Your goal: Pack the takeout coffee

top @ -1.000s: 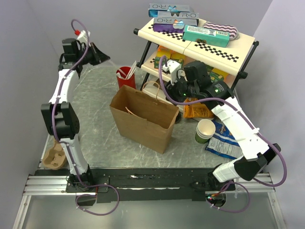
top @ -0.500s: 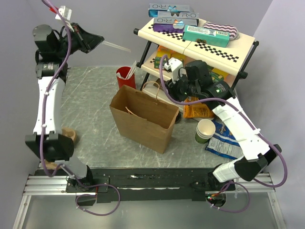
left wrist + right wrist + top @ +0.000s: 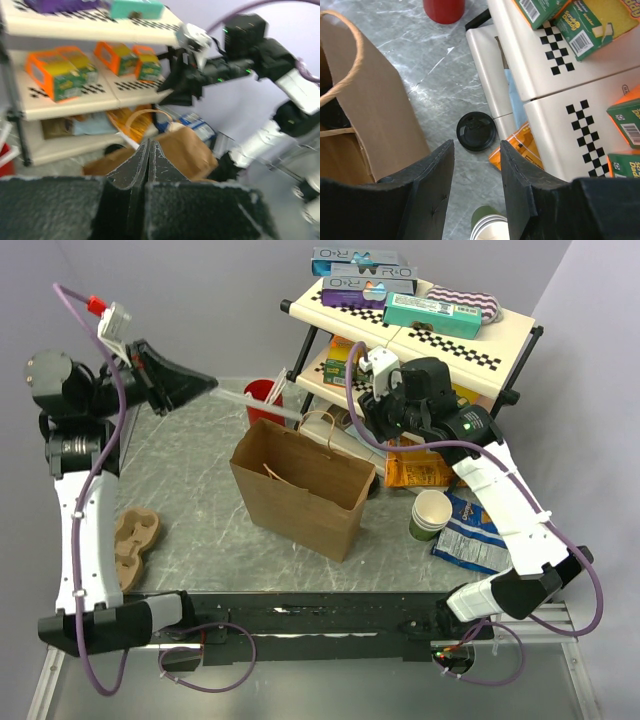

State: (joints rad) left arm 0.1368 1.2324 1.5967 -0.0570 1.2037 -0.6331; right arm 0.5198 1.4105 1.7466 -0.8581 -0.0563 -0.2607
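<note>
**Right arm poised over the coffee – left arm held high**

The right arm climbs from its base toward 11 o'clock, then bends at the wrist so the right gripper (image 3: pixel 476 146) angles down into the gap between the paper bag (image 3: pixel 300 495) and the shelf rack (image 3: pixel 440 335). Its jaws stand about half open with nothing in them. The takeout coffee (image 3: pixel 476 131) stands upright on the table (image 3: pixel 200 490) directly below, its black lid showing between the two fingers. From the cup, the bag is just beside it at 9 o'clock, and the red cup (image 3: pixel 443 10) is well off at 10.

The left arm stands tall – its forearm roughly level, aimed toward 3 o'clock. The left gripper (image 3: pixel 208 388) is closed tight on a thin pale stick (image 3: pixel 255 404) that juts toward the bag.
</note>
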